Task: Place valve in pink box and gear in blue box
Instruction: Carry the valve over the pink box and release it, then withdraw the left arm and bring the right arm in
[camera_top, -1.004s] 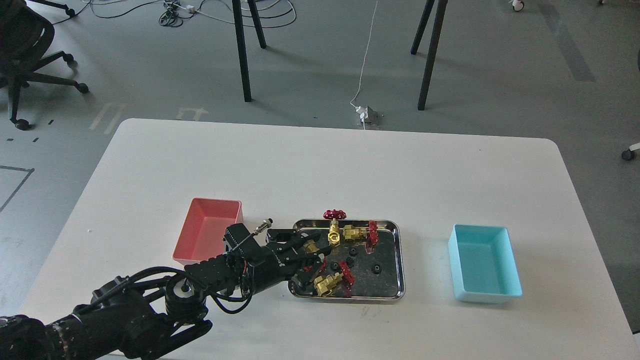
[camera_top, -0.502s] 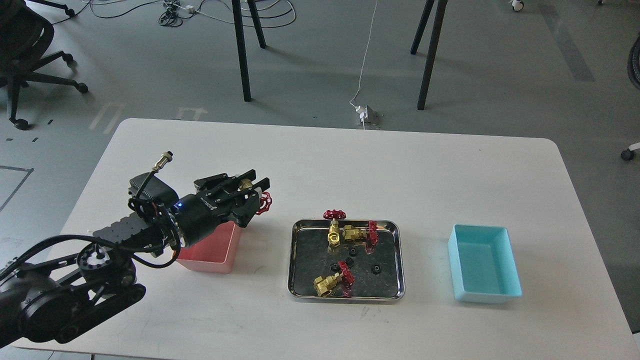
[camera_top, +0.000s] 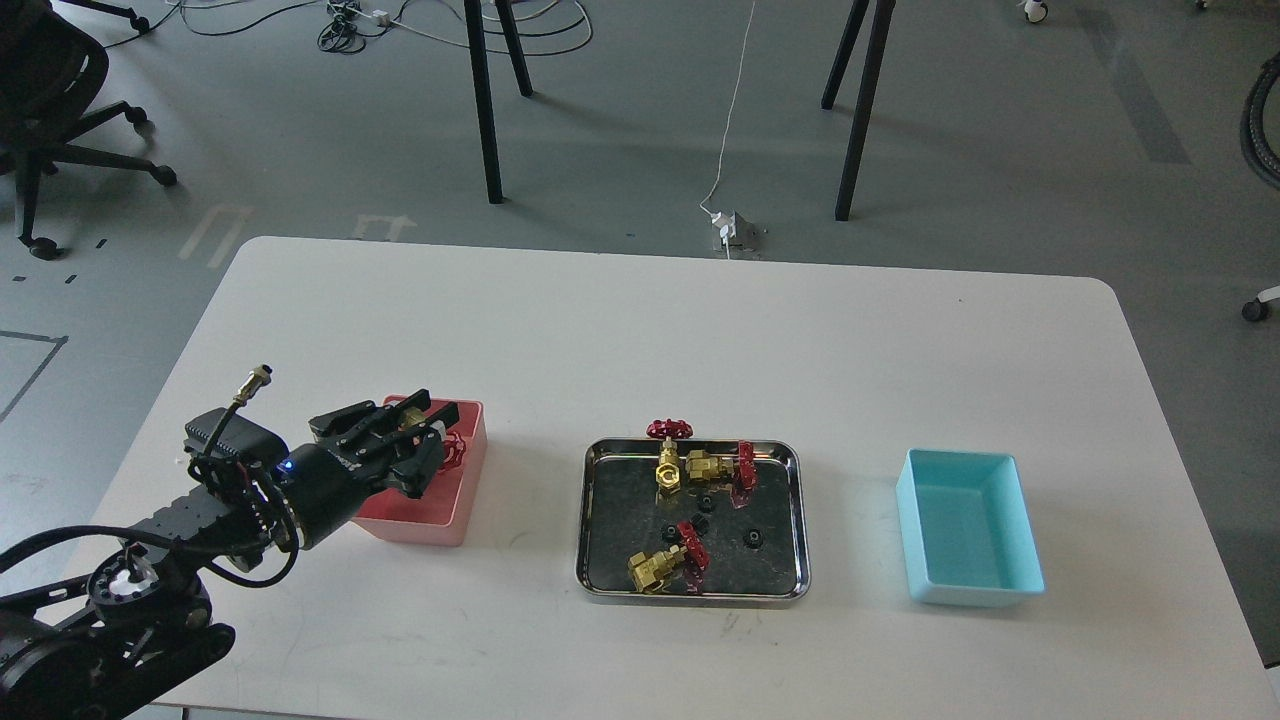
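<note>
My left gripper (camera_top: 430, 442) hangs over the pink box (camera_top: 425, 525) and is shut on a brass valve, whose red handwheel (camera_top: 455, 452) shows just inside the box's right wall. Three more valves lie in the steel tray (camera_top: 790, 520): one at the back (camera_top: 668, 470), one beside it (camera_top: 712, 464), one at the front left (camera_top: 652, 570). Several tiny black gears lie in the tray, such as one in the middle (camera_top: 707, 502) and one to the right (camera_top: 752, 540). The blue box (camera_top: 975, 595) stands empty at the right. The right gripper is out of view.
The tray sits between the two boxes near the table's front. The white table (camera_top: 650, 340) stretches back behind them. Table legs, cables and an office chair (camera_top: 60, 110) stand on the floor beyond.
My left gripper lifted a valve out of the tray, carried it left and has now come down over the pink box with the valve held.
</note>
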